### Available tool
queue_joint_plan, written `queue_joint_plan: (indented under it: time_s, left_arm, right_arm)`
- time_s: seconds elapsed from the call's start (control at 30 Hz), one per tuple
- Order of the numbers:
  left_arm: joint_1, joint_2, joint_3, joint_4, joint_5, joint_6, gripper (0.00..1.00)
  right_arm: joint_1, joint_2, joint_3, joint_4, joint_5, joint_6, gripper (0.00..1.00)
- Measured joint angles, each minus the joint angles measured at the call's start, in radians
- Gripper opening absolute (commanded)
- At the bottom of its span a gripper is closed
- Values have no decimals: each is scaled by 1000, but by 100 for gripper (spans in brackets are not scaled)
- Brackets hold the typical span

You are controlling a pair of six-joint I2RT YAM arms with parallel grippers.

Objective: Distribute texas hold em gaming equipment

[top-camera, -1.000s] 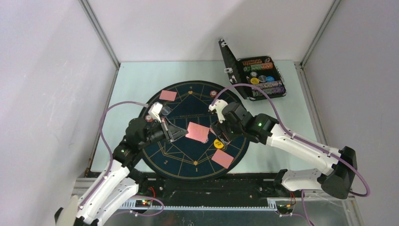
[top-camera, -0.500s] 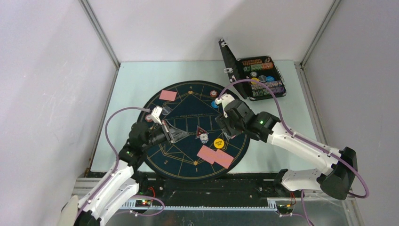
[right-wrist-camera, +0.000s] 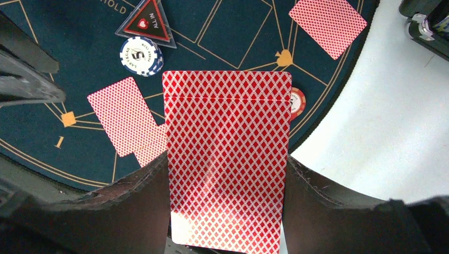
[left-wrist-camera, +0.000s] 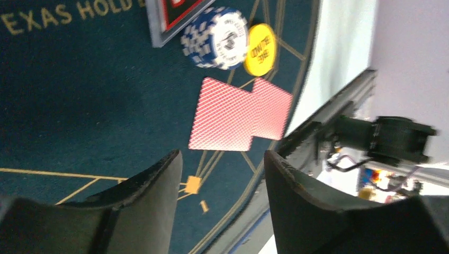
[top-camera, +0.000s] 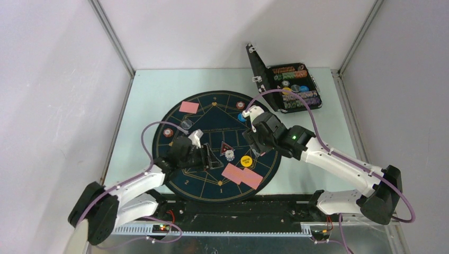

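Observation:
Red-backed playing cards, small discs and a triangular marker lie on the round dark-blue mat. Two overlapping cards rest near the mat's front edge, and one card lies near the back edge, left of centre. Beside the marker sit a blue-and-white disc and a yellow disc. My left gripper hovers low over the mat just left of the two cards, open and empty. My right gripper is shut on a deck of cards, held above the mat's right half.
The black hinged case stands open at the back right with rows of discs inside. More discs sit round the mat: red at the left, red and blue at the back. The black table rail runs just beyond the mat's front edge.
A card that hung over the mat's middle now lies beside the other card at the front edge. My left gripper has opened and its arm has dropped lower. The right gripper shifted slightly back.

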Motion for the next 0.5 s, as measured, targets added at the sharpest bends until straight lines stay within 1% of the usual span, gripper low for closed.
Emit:
queue_joint_plan:
  time_s: [0.03,0.17,0.37,0.5]
  left_arm:
    - [-18,25,0,-2,-23,9,70]
    - [-91,143,5,3,-108,47,72]
    - [-168,335,116,78,-155,85,68]
    - [-196,394,163,95,-167,106,66]
  right_arm:
    - [0,0,0,-1,0,0,0]
    - [0,0,0,-3,0,0,0]
    - [0,-2,0,-6,-5,0,0]
    - [-1,-9,-8,-8,-6,0,0]
